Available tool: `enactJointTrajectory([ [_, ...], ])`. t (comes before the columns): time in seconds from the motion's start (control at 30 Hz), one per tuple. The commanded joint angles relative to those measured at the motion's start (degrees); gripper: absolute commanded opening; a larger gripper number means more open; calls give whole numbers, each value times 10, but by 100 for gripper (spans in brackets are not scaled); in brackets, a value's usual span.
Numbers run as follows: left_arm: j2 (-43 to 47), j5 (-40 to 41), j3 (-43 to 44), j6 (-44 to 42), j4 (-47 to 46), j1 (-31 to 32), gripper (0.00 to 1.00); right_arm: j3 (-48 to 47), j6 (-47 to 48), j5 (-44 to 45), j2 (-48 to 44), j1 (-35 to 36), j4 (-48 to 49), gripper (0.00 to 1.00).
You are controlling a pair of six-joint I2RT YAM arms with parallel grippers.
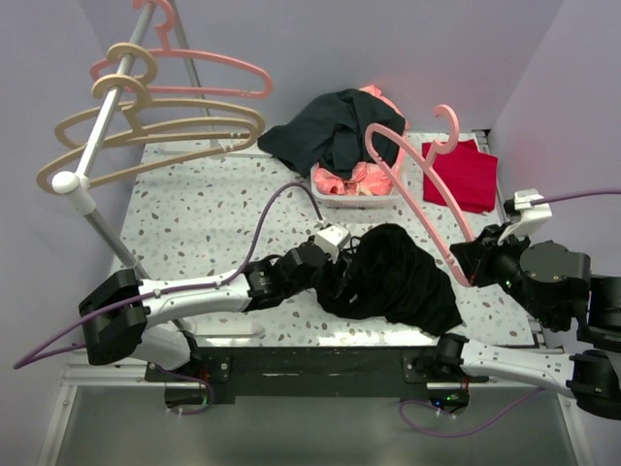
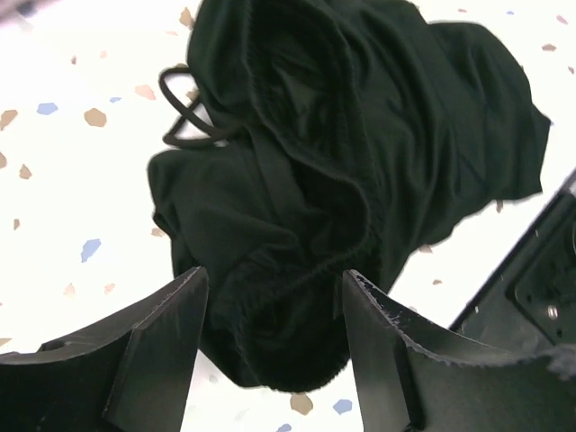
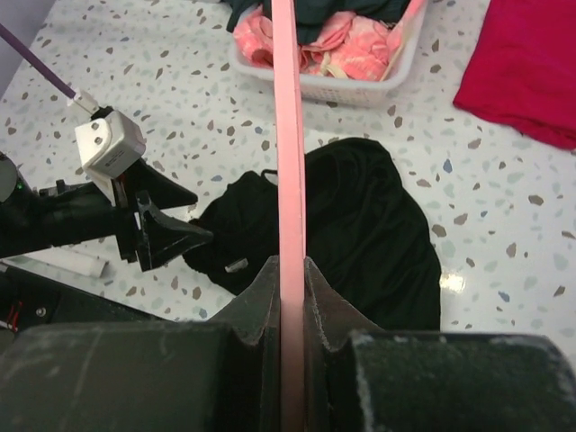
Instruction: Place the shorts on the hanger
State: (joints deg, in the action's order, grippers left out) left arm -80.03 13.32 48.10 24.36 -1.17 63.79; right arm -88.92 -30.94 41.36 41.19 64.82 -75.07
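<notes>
The only thing like a label I can spot is a small pale tab (image 3: 236, 265) on the black fabric, and it is too small to read.

The shorts (image 1: 398, 277) are plain black and floppy. They lie crumpled in one heap on the speckled table (image 1: 194, 214), near its front edge and between the two arms. Close up, a gathered waistband runs through the folds, and a thin black drawstring loop (image 2: 180, 108) spills onto the table beside them.

The left gripper (image 2: 272, 279) is down at the heap's left edge. Its two fingers (image 2: 162, 342) are spread, with a bulge of the black cloth between them, and I see no pinch on it.

The right gripper (image 3: 288, 270) is pressed together on one long arm of the hanger (image 3: 289, 135). The hanger is thin and pink, and it is held tilted over the right side of the shorts with its rounded hook pointing toward the far wall.

Counting the rest, two beige hangers (image 1: 155, 126) hang on the white rail (image 1: 97, 146) at the far left. A pink hanger (image 1: 194, 63) hangs with them, and another pink hook pokes in at the top edge. One white basket (image 1: 354, 202) stands behind the shorts. It holds pink clothes, and one dark grey-green garment (image 1: 325, 136) is draped over it. One folded red cloth (image 1: 466, 175) lies to its right.
</notes>
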Motion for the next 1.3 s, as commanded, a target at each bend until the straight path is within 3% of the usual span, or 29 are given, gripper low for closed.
enactJointTrajectory([
  [0.0, 9, -51, 9, -11, 33, 1, 66, -13, -69, 19, -7, 0, -83, 0],
  [0.13, 20, -38, 4, -6, 77, 4, 67, -27, -85, 21, -12, 0, -113, 0],
  [0.2, 34, -17, -9, -1, 79, 4, 76, -32, -86, 15, -17, 0, -117, 0],
  [0.33, 25, -8, -16, 12, 76, 3, 74, -38, -84, 0, -14, 0, -129, 0],
  [0.4, 4, -7, -16, 19, 56, 2, 63, -42, -79, -10, -9, 0, -133, 0],
  [0.5, -33, 19, 2, 41, 45, -16, 29, -62, -71, -22, 4, 0, -141, 0],
  [0.53, -40, 28, 9, 58, 45, -25, 7, -74, -69, -36, 7, 0, -148, 0],
  [0.57, -50, 39, 15, 67, 43, -37, 0, -78, -69, -45, 18, 0, -151, 0],
  [0.7, -82, 102, 86, 83, 62, -111, 0, -67, -55, -106, 32, 0, -154, 0],
  [0.87, -144, 125, 203, 66, 97, -147, 0, -42, -47, -172, 39, 0, -160, 0],
  [1.27, -150, 95, 238, 39, 110, -198, 0, 72, -78, -173, 0, 0, -143, 0],
])
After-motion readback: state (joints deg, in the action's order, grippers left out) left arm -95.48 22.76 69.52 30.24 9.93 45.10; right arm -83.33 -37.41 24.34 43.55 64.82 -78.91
